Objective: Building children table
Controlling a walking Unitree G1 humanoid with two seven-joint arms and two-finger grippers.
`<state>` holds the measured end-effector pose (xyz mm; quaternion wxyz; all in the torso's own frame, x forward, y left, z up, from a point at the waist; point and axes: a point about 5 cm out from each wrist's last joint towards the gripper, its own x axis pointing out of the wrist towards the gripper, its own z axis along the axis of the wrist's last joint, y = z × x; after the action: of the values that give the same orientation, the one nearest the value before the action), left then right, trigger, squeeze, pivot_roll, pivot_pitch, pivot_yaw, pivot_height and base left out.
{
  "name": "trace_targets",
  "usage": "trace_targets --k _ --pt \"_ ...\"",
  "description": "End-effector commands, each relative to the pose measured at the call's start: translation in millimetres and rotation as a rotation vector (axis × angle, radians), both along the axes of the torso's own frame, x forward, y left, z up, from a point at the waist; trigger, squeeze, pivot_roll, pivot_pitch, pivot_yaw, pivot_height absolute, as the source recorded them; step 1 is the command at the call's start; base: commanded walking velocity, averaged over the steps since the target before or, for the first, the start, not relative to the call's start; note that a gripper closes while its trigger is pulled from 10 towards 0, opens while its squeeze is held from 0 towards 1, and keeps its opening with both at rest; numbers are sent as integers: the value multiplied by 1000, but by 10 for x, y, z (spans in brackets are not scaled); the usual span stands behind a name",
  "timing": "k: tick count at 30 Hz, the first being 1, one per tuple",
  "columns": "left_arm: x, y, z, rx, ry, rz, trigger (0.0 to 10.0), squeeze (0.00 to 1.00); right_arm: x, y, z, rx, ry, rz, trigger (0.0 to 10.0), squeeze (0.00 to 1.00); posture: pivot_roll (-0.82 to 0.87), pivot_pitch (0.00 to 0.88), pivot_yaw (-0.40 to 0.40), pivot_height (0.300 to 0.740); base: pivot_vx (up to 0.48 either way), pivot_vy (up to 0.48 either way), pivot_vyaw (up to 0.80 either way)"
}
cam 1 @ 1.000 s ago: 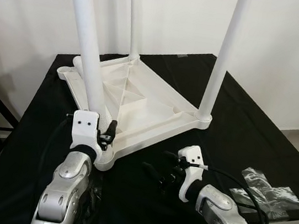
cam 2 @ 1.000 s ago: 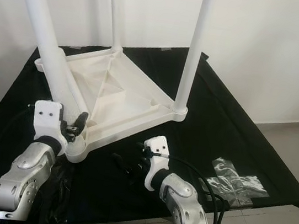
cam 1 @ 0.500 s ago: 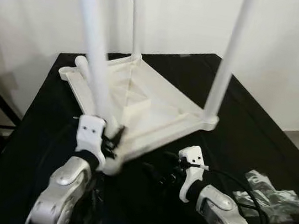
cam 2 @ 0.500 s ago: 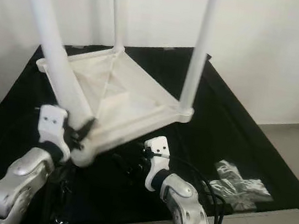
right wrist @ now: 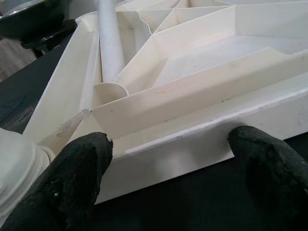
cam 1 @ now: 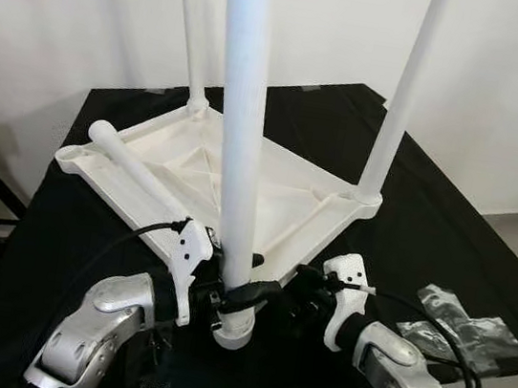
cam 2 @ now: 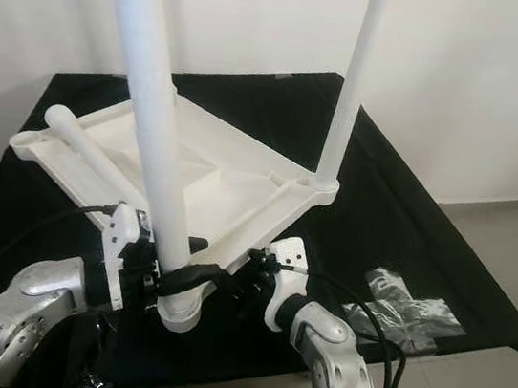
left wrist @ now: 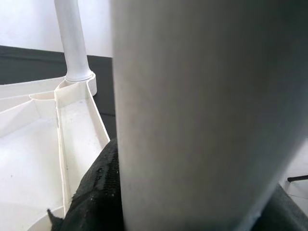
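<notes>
Covering the desk (cam 1: 448, 221) is a black cloth; the white tabletop (cam 1: 269, 191) lies upside down on it, its near corner short of the front edge. Left gripper (cam 1: 243, 293) clasps that corner's leg (cam 1: 240, 124). Right gripper (right wrist: 173, 168) is spread wide just beside the rim. Crossed shiny tape is stuck at the front right corner.

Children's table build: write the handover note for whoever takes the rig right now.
Left gripper: shut on the near leg, low, just above its socket.
Right gripper: open, both fingers on the outer side of the near edge of the upturned tabletop.
Tabletop lies upside down on the black table.
Done: three legs stand upright in corner sockets.
Left: the fourth leg lies loose across the tabletop; its corner socket is empty. Fit it, then turn the table over.
Crossed shiny tape is stuck at the right edge.
</notes>
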<state>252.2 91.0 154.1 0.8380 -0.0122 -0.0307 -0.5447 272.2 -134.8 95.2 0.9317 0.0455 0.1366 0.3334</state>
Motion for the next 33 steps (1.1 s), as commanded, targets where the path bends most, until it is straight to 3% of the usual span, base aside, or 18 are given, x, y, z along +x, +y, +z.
trace_targets --k 1,3,4,5,6,7,9,11,12,13,14,16,17,21,25,29,32,33 --pt "-57 -263 -6 -51 20 -80 10000 0 13 160 43 21 -9 56 10000 0 -133 0 35 740 0 0 0" --pt "-24 -252 -9 -53 27 -45 10000 0 13 160 44 21 -9 56 10000 0 -133 0 35 740 0 0 0" --pt "36 -212 -18 -57 33 24 10000 0 12 160 43 23 -8 56 10000 0 -133 0 35 740 0 0 0" --pt "77 -183 -25 -59 37 70 10000 455 12 160 43 24 -7 56 10000 0 -133 0 35 740 0 0 0" --pt "77 -183 -25 -59 37 70 10000 455 12 160 43 24 -7 56 10000 0 -133 0 35 740 0 0 0" --pt "104 -154 -29 -59 34 109 10000 1000 9 162 43 25 -7 56 10000 0 -127 0 36 740 0 0 0" --pt "146 -106 -35 -69 36 167 10000 1000 7 165 43 25 -7 56 10000 0 -125 0 37 740 0 0 0" --pt "258 64 -34 -75 34 406 10000 1000 5 169 44 27 -7 55 10000 0 -120 0 39 740 0 0 0" --pt "294 148 -41 -64 35 513 10000 882 5 171 44 28 -7 55 10000 0 -119 0 39 740 0 0 0" --pt "310 207 -44 -52 26 586 10000 373 7 171 44 29 -6 55 10000 0 -119 0 39 740 0 0 0" --pt "309 270 -52 -37 29 662 10000 0 7 171 45 30 -6 54 10000 0 -116 0 40 740 0 0 0" --pt "291 353 -59 -26 38 767 10000 0 8 172 45 31 -5 54 10000 0 -113 0 41 740 0 0 0" --pt "291 353 -59 -26 38 767 10000 0 8 172 45 31 -5 54 10000 0 -113 0 41 740 0 0 0" --pt "249 544 -77 -14 85 1002 10000 0 7 169 43 34 -3 53 10000 0 -106 0 44 740 0 0 0" --pt "226 596 -87 3 98 1077 10000 0 7 169 43 35 -3 52 10000 0 -105 0 43 740 0 0 0" --pt "170 713 -121 22 123 1263 10000 0 17 170 44 33 -3 52 10000 0 -102 0 43 740 0 0 0" --pt "170 722 -129 28 124 1280 10000 0 18 169 44 32 -4 53 10000 0 -102 0 43 740 0 0 0" --pt "174 723 -138 24 126 1292 0 0 21 167 44 32 -4 52 10000 0 -103 0 44 740 0 0 0"
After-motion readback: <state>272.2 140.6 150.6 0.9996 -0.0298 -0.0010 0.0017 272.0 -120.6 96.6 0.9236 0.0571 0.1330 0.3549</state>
